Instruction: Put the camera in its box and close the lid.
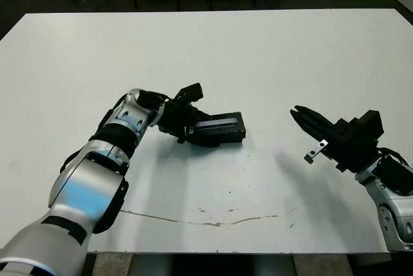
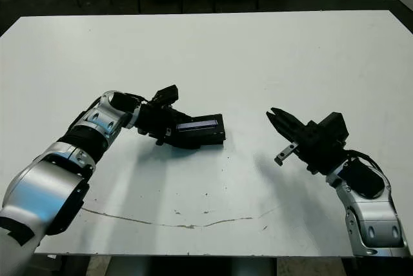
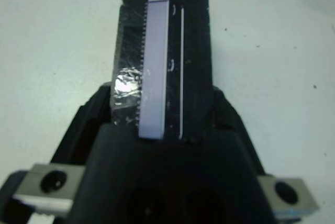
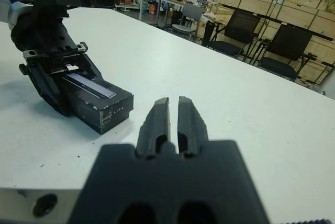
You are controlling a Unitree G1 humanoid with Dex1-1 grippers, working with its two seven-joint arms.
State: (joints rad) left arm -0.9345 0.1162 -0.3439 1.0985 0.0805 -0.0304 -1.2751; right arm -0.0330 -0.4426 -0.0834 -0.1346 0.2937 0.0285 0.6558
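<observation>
Right gripper (image 1: pixel 303 116) clenched empty, well apart from left gripper (image 1: pixel 187 128) grasping lid (image 1: pixel 219 124).

The near end of the box (image 1: pixel 219 129) is covered by the left tool (image 1: pixel 184 124), and in the left wrist view the tool's black body hides that end entirely, so how its fingers sit on the box there cannot be made out. The lid (image 3: pixel 157 77) is blurred in the left wrist view, its greyish print unreadable, and whether it lies fully seated on the box cannot be told. The right arm runs off the lower right corner of the head views, and the worktop (image 1: pixel 258 57) is cut at both side edges.
</observation>
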